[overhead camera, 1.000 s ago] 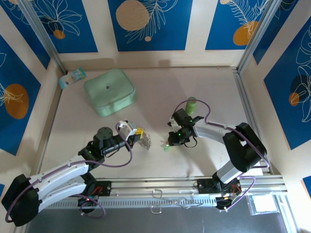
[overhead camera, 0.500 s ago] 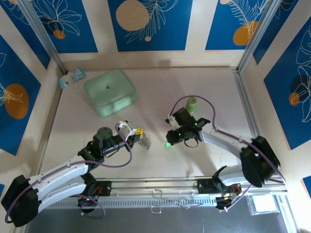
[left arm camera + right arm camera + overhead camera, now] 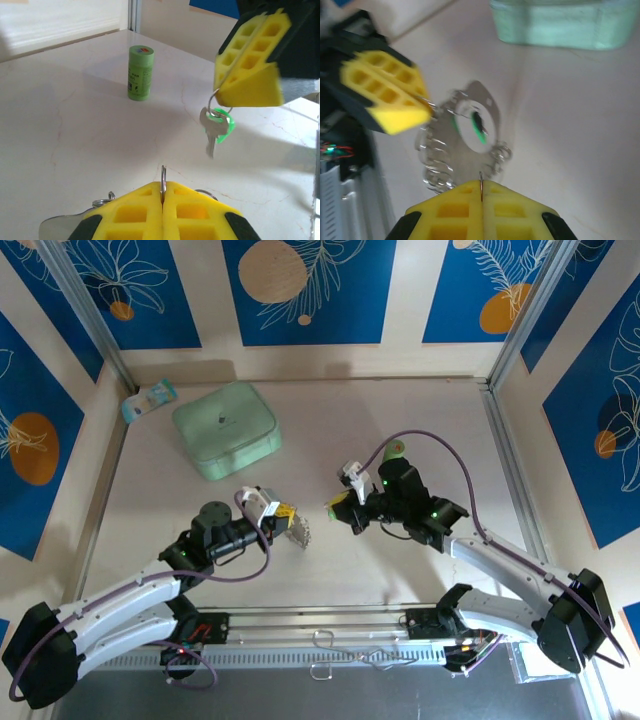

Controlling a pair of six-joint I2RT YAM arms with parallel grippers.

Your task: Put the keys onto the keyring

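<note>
My left gripper (image 3: 293, 523) hovers over the table's middle, shut on the keyring (image 3: 300, 534), a silvery plate with linked rings that dangles from it. One thin ring sticks up between its closed jaws (image 3: 163, 187). My right gripper (image 3: 337, 504) faces it a short gap to the right, shut on a small ring. From the right gripper's yellow fingers (image 3: 250, 70) hangs a key (image 3: 216, 131) with a green head and a silvery blade. In the right wrist view my right gripper (image 3: 481, 186) points at the keyring (image 3: 465, 155), held by the left gripper's yellow fingers (image 3: 385, 97). A green streak shows through the plate's hole.
A green cylinder (image 3: 396, 450) (image 3: 140, 73) stands upright behind the right gripper. The mint-green square box (image 3: 226, 428) (image 3: 560, 25) sits at the back left, with a small packet (image 3: 148, 398) in the far left corner. Metal frame posts line both sides.
My right gripper has risen off the table with the key and swung back and left, toward the left gripper. The left arm and keyring have stayed put.
</note>
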